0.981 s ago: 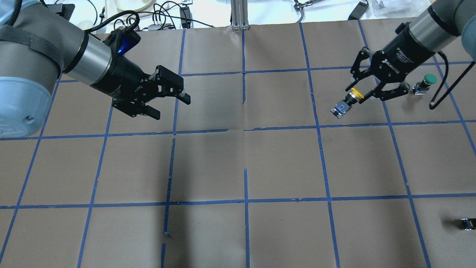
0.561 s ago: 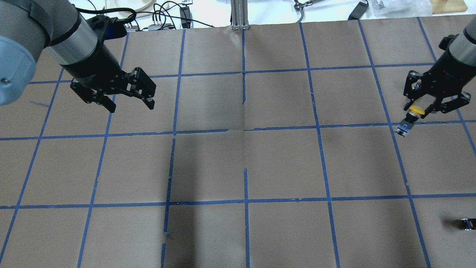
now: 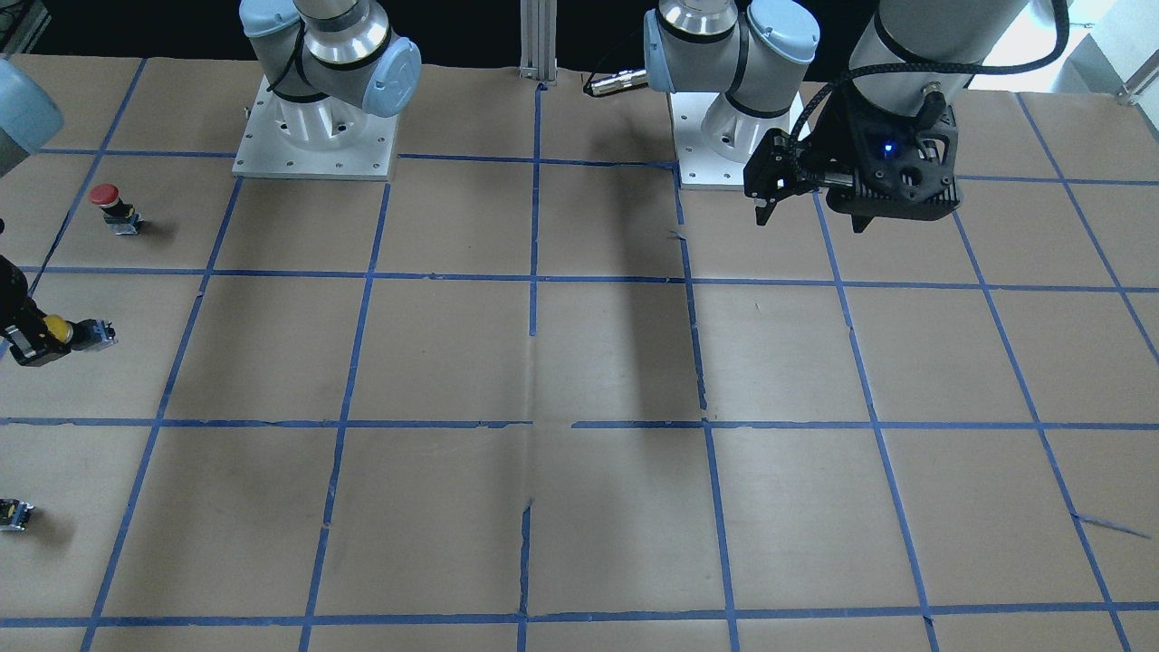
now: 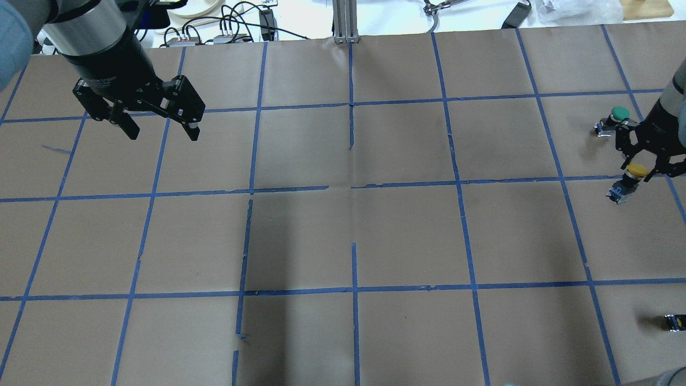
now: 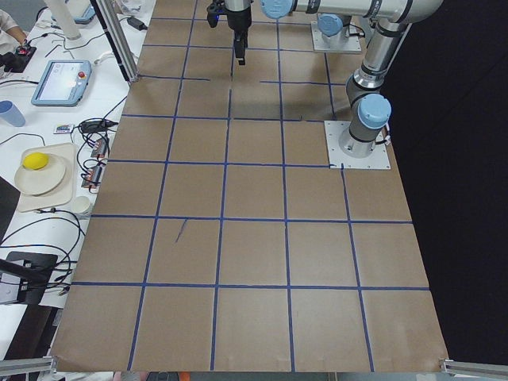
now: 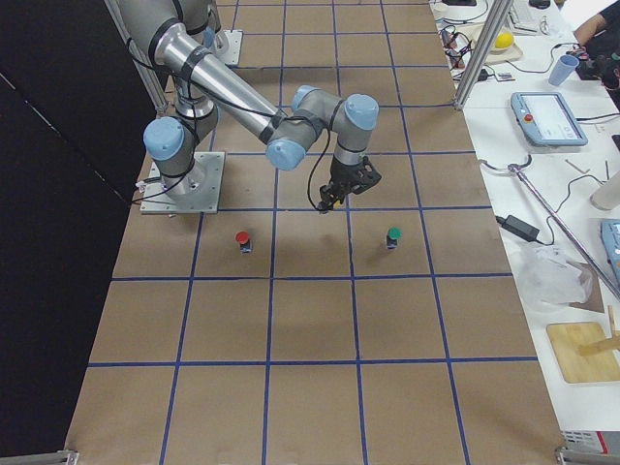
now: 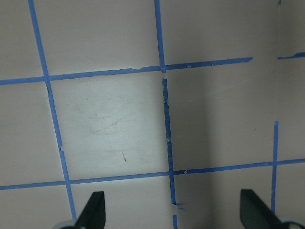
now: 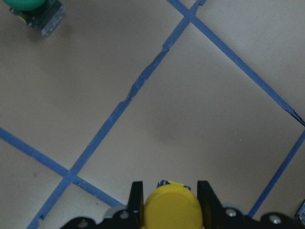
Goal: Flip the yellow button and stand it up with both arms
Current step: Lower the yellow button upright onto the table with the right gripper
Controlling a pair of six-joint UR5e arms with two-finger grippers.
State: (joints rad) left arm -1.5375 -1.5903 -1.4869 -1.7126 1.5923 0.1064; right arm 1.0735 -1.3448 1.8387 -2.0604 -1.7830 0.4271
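Observation:
The yellow button (image 4: 632, 172) is gripped at its round yellow cap by my right gripper (image 4: 639, 167), near the table's right edge. It hangs tilted, with its bluish-grey contact block (image 4: 618, 193) pointing down and away from the fingers. It also shows in the front-facing view (image 3: 59, 329) and, as just the cap between the two fingers, in the right wrist view (image 8: 171, 210). It hangs clear of the table. My left gripper (image 4: 162, 132) is open and empty above the far left of the table. Its fingertips (image 7: 93, 210) stand wide apart over bare paper.
A green-capped button (image 4: 617, 114) stands just behind the right gripper. A red-capped button (image 3: 110, 205) stands close to the robot's side of it. Its base shows at the near right edge. Blue tape lines grid the brown paper.
My right gripper has carried the yellow button further right, and the green button shows again. My left gripper has swung left and towards the table's far edge, still open.

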